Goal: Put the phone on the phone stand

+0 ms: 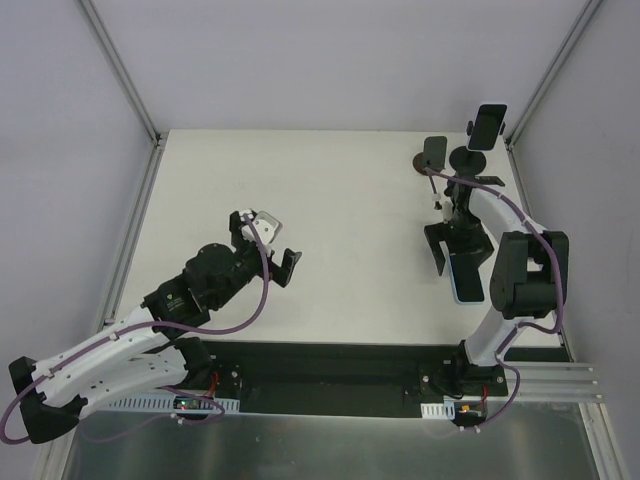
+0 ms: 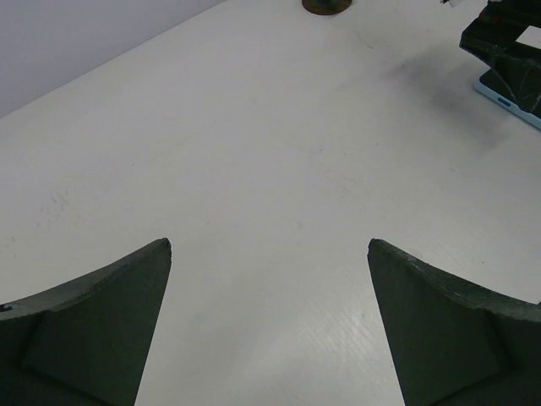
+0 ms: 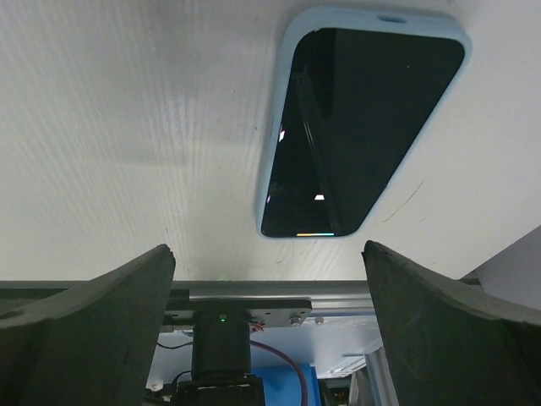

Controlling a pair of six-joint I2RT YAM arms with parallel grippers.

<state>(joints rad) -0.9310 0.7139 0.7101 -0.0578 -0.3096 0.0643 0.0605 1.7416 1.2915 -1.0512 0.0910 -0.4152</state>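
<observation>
On the white table (image 1: pixel 330 200), the right hand (image 3: pixel 269 254) hangs spread wide just beside the phone (image 3: pixel 363 127), holding nothing.

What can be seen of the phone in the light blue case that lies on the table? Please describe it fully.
The phone is a slim rectangle with rounded corners, in a light blue case that looks like soft plastic. Its glossy black screen faces up and is dark, showing only reflections. It lies flat on the white table, near the right side. The right claw is open close by it and does not touch it; only the table does.
</observation>
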